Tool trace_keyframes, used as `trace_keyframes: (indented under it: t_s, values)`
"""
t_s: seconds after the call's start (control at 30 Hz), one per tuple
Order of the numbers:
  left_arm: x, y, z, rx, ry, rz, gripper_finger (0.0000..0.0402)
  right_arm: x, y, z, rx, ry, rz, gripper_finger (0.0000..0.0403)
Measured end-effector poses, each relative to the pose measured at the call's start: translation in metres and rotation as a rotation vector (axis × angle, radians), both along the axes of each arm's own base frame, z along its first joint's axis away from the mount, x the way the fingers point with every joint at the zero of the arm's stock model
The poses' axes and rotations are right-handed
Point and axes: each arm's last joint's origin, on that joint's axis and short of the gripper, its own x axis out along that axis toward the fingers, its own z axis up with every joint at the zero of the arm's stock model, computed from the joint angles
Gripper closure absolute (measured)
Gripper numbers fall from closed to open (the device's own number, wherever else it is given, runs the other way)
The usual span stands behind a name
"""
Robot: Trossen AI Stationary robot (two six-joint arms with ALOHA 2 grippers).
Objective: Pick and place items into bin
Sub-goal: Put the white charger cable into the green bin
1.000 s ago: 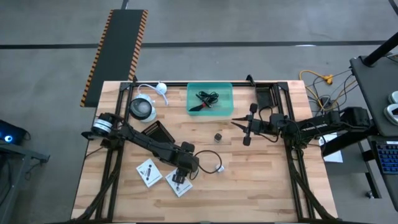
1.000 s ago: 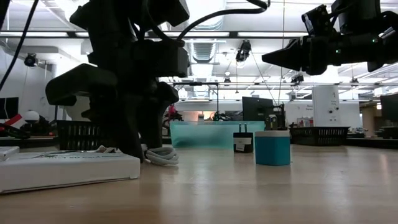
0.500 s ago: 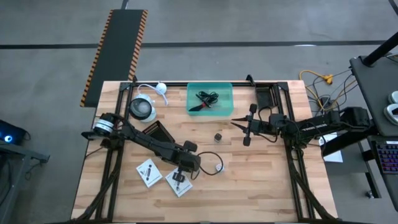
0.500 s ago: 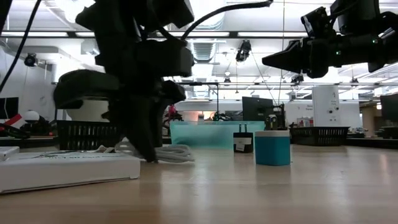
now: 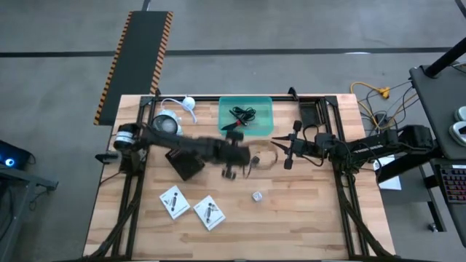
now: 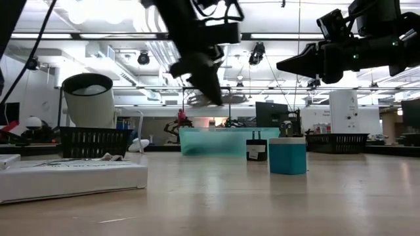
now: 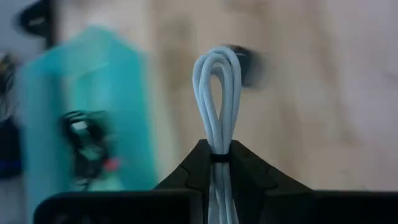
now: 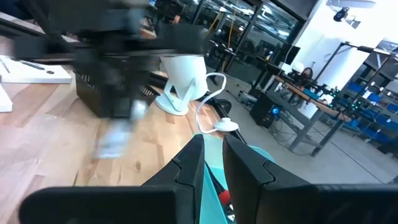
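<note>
Taking the bin as landmark and reading from the left of the surface: two white printed packets lie flat well in front of the bin and to its left, not yet collected. A black square box sits nearer, front-left of the bin.

The left end effector hangs above the surface just in front of the bin's near wall. It is pinching a looped white cable; in the left wrist view the fingers are pressed together on the loop's base and the loop stands up free between them. In the low view this arm is raised well above the board, its forearm stretched out from the left base toward the bin.

To do this step well, the carry should finish with the end effector fully over the bin's open top before letting go, so the springy loop cannot catch the rim and flop out. A low release should help. A coiled black cable already lies inside the bin.

A small pale bit rests in front of the bin.

The right end effector waits just right of the bin, raised, its fingers close together with nothing seen between them.
</note>
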Motion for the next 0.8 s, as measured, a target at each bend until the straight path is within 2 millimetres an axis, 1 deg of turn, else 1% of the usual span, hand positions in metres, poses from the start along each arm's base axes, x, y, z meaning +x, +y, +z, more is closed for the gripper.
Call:
trace_keyframes:
  t_s: [0.1, 0.2, 0.3, 0.4, 0.53, 0.63, 0.8]
  values:
    - [0.004, 0.038, 0.015, -0.005, -0.049, 0.093, 0.038, 0.0, 0.0, 0.0, -0.003, 0.001, -0.002, 0.0355]
    - [0.003, 0.074, 0.025, -0.012, -0.082, 0.177, 0.038, 0.0, 0.0, 0.0, -0.002, 0.0, -0.004, 0.0355]
    - [-0.002, 0.103, 0.027, -0.023, -0.09, 0.241, 0.038, 0.0, 0.0, 0.0, -0.002, 0.004, -0.003, 0.0355]
    - [-0.008, 0.126, 0.025, -0.062, -0.091, 0.274, 0.038, 0.0, 0.0, -0.002, 0.0, 0.022, -0.004, 0.0355]
    - [-0.018, 0.149, 0.018, -0.163, -0.083, 0.268, 0.038, 0.0, 0.0, -0.002, -0.001, 0.022, -0.018, 0.0355]
    - [-0.022, 0.161, 0.015, -0.159, -0.074, 0.262, 0.0376, 0.0, 0.0, -0.002, -0.001, 0.022, -0.021, 0.0355]
    - [-0.023, 0.17, 0.013, -0.142, -0.088, 0.261, 0.0338, 0.0, 0.0, -0.002, -0.001, 0.021, -0.021, 0.0355]
